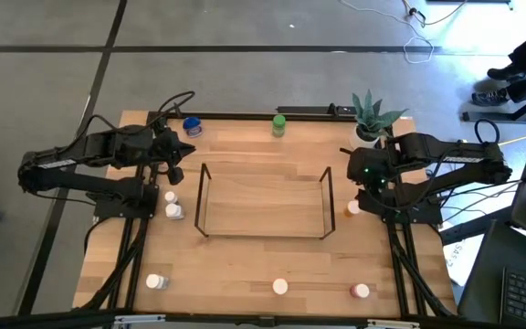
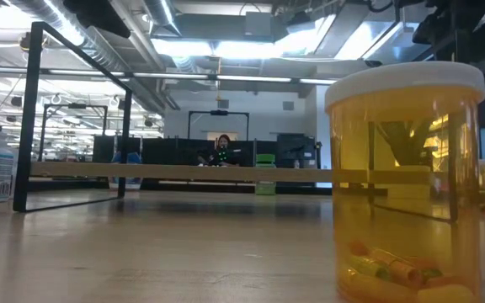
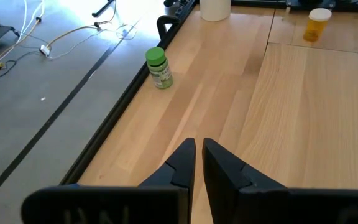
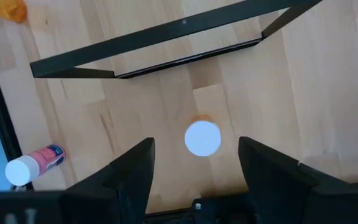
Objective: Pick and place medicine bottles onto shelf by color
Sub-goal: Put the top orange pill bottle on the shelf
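The wire shelf (image 1: 202,199) stands mid-table. An orange bottle with a white cap (image 1: 352,208) stands upright on its base just right of the shelf. My right gripper (image 4: 194,155) hangs open above it, touching nothing. My left gripper (image 3: 199,149) is shut and empty near the shelf's far left corner (image 1: 179,153). A green-capped bottle (image 3: 158,67) and a blue-capped one (image 1: 191,126) stand at the far edge. Two white bottles (image 1: 172,205) stand left of the shelf.
A potted plant (image 1: 371,117) stands at the far right. A pink bottle with a white cap (image 4: 33,165) stands upright near the front. More bottles stand along the near edge: a white one (image 1: 156,282), a white-capped one (image 1: 280,287) and a pink-red one (image 1: 361,291).
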Available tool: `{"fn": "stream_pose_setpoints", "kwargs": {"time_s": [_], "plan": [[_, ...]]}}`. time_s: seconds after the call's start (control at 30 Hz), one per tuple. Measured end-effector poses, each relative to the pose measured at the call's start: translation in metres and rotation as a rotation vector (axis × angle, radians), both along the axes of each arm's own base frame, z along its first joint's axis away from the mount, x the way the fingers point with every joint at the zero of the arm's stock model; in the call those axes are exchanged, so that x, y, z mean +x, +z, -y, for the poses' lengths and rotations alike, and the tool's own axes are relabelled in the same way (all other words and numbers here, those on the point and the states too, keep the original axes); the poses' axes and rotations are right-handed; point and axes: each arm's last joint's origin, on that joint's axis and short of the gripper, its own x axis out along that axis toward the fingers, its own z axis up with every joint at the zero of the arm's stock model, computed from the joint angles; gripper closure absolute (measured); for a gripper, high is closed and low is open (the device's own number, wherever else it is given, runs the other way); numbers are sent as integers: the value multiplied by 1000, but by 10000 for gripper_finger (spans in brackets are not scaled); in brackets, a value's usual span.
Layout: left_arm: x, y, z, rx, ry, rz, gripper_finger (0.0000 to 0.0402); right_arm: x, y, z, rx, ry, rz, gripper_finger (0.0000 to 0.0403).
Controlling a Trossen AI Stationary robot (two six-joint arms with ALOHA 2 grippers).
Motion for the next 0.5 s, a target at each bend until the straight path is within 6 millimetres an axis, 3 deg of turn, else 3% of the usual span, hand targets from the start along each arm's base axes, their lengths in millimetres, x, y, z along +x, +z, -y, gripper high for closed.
{"fn": "stream_pose_setpoints", "kwargs": {"time_s": [0.37, 0.5], "plan": [[0, 0, 0, 0, 0, 0, 376, 0, 0, 0, -1, 33, 2, 85], [0, 0, 0, 0, 0, 0, 376, -1, 0, -1, 69, -99, -21, 79]]}}
